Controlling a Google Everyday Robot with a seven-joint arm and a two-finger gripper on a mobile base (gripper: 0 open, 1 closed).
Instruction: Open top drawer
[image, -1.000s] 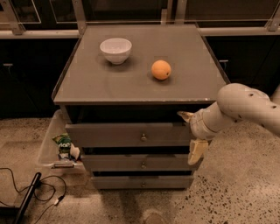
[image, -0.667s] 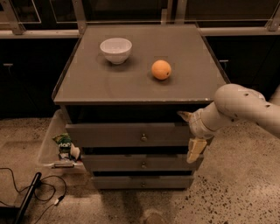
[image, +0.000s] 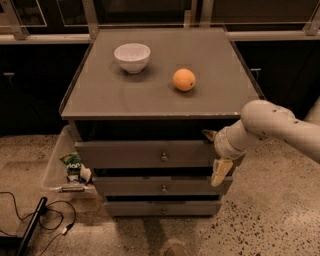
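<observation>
The top drawer (image: 135, 154) is the widest grey front under the cabinet's top, with a small round metal knob (image: 164, 157) at its centre. It sits about flush with the cabinet. My gripper (image: 214, 154) is at the drawer's right end, well to the right of the knob, on a white arm coming in from the right. It is open: one cream finger (image: 220, 173) hangs down over the drawer's lower right corner and the other fingertip (image: 208, 134) shows at its upper right corner. It holds nothing.
Two narrower drawers (image: 162, 188) sit below the top one. On the cabinet top (image: 120, 95) stand a white bowl (image: 132, 56) and an orange (image: 184, 79). A clear bin (image: 59, 165) with packets stands at the left, and cables (image: 35, 220) lie on the floor.
The arm has shifted very slightly to the left. The drawer has not moved.
</observation>
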